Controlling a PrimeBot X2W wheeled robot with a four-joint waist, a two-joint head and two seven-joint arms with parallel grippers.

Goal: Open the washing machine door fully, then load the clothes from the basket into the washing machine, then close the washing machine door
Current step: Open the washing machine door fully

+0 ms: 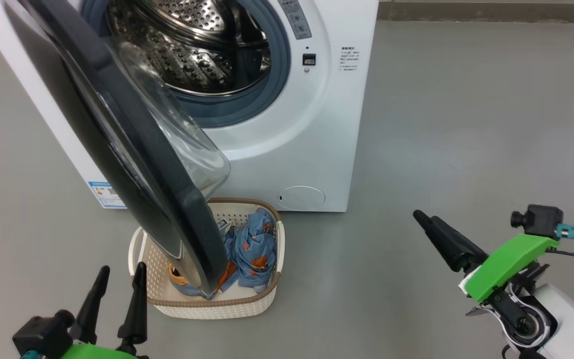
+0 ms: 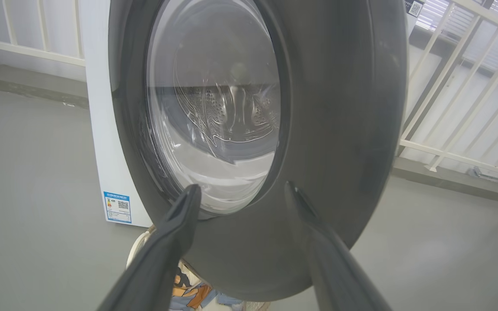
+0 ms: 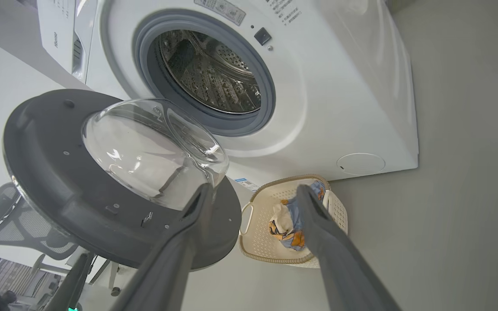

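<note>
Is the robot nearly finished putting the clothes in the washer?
Not yet. Done: the washing machine door is swung open, though it looks only partway and hangs over the basket. In hand: nothing; the left gripper and right gripper are both open and empty. Still to do: push the door wider, move the clothes from the basket into the empty-looking drum, then shut the door.

Black door [image 1: 92, 124] ajar over basket [image 1: 217, 311] of blue clothes [image 1: 254, 244] — white washer [image 1: 287, 149] behind
</note>
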